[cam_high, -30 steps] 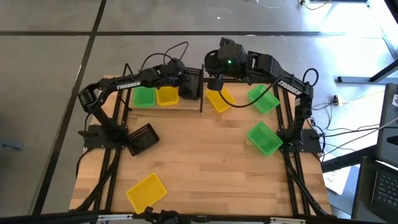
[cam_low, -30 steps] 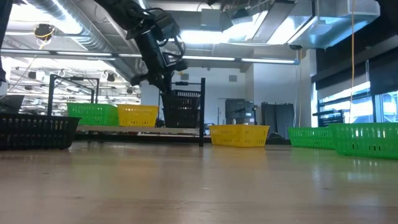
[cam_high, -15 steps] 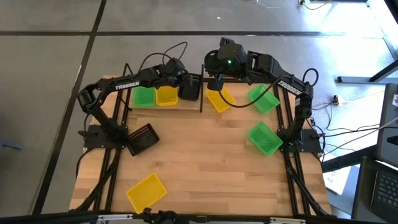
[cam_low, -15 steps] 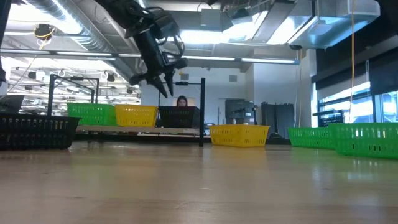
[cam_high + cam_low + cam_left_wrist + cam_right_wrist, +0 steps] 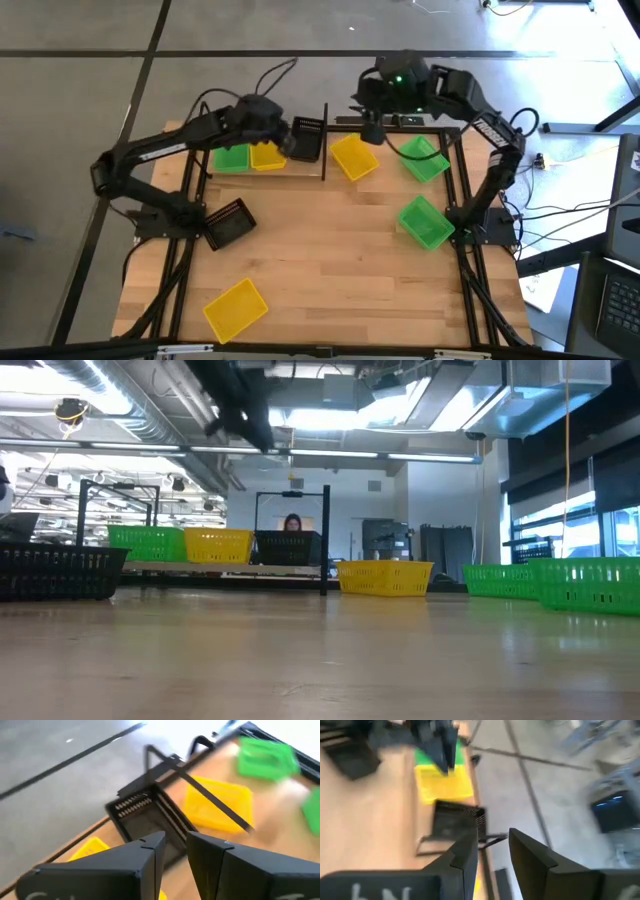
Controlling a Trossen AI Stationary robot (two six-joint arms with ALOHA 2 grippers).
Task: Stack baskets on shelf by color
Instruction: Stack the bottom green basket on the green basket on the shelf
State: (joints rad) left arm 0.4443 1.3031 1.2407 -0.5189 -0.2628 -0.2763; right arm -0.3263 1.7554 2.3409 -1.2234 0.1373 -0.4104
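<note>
The shelf (image 5: pixel 324 150) stands along the table's far edge. A green basket (image 5: pixel 232 157), a yellow basket (image 5: pixel 267 155) and a black basket (image 5: pixel 307 141) stand side by side on its board, as the low view also shows for the black basket (image 5: pixel 290 547). My left gripper (image 5: pixel 288 138) hovers high over the shelf beside the black one, open by a narrow gap (image 5: pixel 175 852), holding nothing. My right gripper (image 5: pixel 372 128) hangs beyond the loose yellow basket (image 5: pixel 354 157), also open (image 5: pixel 492 845). That basket rests flat on the table, right of the shelf.
Loose on the table are two green baskets (image 5: pixel 425 158) (image 5: pixel 425 222) at the right, a black basket (image 5: pixel 230 222) at the left and a yellow basket (image 5: pixel 236 307) near the front edge. The table's middle is bare wood. A person (image 5: pixel 293 522) shows behind the shelf.
My left gripper set the black basket down on the shelf's right end, let go of it and rose well above the shelf, drawing back a little to the left. My right gripper moved slightly to the right, staying at about the same height.
</note>
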